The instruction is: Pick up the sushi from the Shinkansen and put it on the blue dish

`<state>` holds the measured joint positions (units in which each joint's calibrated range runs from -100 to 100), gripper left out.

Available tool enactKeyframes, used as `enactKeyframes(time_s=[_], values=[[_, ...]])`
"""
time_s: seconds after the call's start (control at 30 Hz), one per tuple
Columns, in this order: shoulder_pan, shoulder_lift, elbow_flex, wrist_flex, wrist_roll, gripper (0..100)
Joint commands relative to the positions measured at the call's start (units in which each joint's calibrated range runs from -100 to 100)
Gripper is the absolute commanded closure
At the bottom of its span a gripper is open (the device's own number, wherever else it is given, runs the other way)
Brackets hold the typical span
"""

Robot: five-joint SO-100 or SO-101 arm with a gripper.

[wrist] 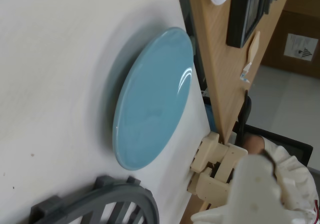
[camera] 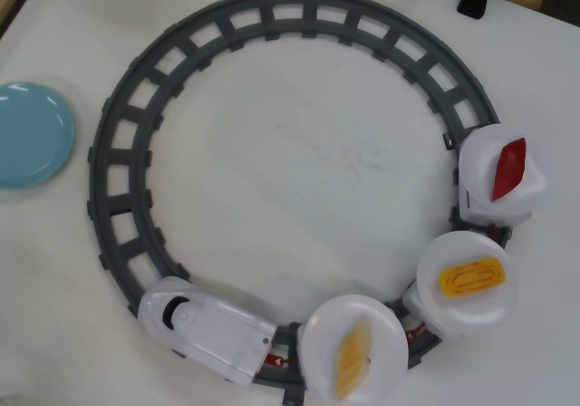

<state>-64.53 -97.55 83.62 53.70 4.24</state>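
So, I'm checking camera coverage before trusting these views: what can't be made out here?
Gripper: only a blurred pale shape at the wrist view's lower right; open or shut unclear.
Blue dish: cut off by the overhead view's left edge.
Track: partly hidden under the Shinkansen and its plate cars, overhead view.

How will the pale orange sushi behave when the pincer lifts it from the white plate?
The sushi looks like smooth rigid plastic, so it is probably stiff, light and somewhat slippery. Its pointed, narrow shape may let it twist between fingers. It lies loose on its plate, so a nudge could slide it.
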Motion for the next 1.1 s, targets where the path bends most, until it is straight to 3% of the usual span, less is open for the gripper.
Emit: enactKeyframes(time_s=[0.0, 0.67, 1.07], values=[[-0.26, -0.21, -0.67, -0.49, -0.42, 72], [0.62, 0.87, -8.33, 0.19, -0.63, 72], [5.90, 4.60, -14.46, 3.08, -0.63, 72]])
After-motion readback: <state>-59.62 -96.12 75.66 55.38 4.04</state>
